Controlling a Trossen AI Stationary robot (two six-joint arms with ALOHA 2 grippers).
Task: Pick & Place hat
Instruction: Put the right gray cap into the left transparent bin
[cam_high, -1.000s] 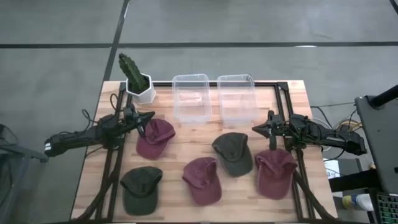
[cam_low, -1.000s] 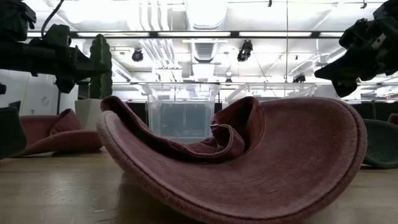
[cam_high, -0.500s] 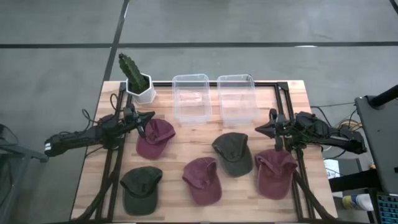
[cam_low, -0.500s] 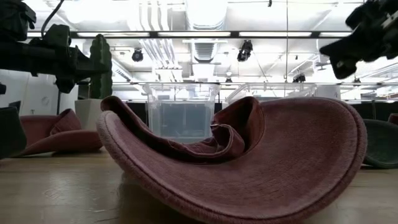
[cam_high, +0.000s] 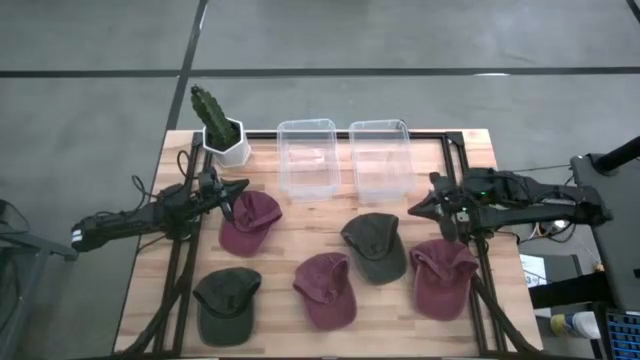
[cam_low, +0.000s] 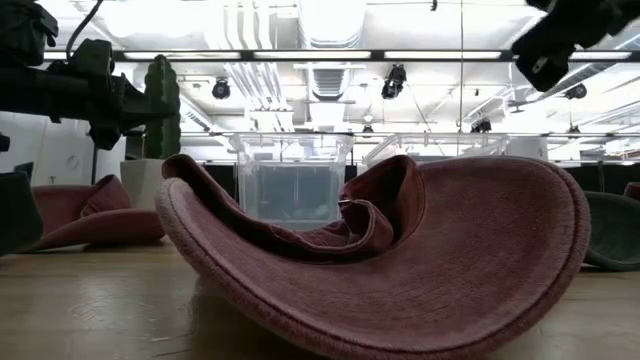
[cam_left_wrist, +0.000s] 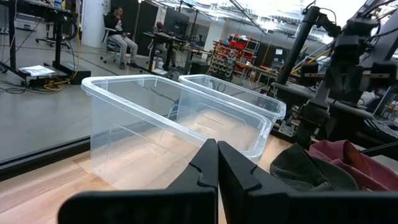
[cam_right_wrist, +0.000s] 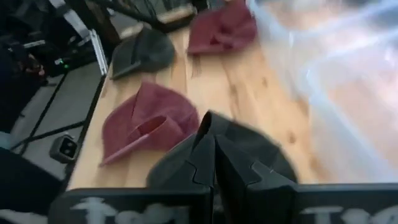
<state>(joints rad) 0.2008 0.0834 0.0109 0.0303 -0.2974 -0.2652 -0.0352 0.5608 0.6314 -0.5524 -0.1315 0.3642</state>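
Over the last second the right gripper has lifted and drifted a little toward the table's middle, while the left gripper has held its place. The right gripper's fingers are pressed together with nothing between them, hovering near the right edge of the table, between the dark green hat and the right-hand clear bin. The left gripper's fingers are likewise shut and empty, near the left edge just beside the maroon hat.

Three more hats lie toward the front edge: a dark green one at the front-left corner, a maroon one at the middle, and another maroon one at the front-right corner. The left-hand clear bin and a potted cactus stand along the back edge.

The chief risk, as I judge it, is descending with shut fingers, which would push a hat aside instead of catching it. Soft cloth may also fold or slip from a shallow pinch, and a low carry could snag a bin rim.
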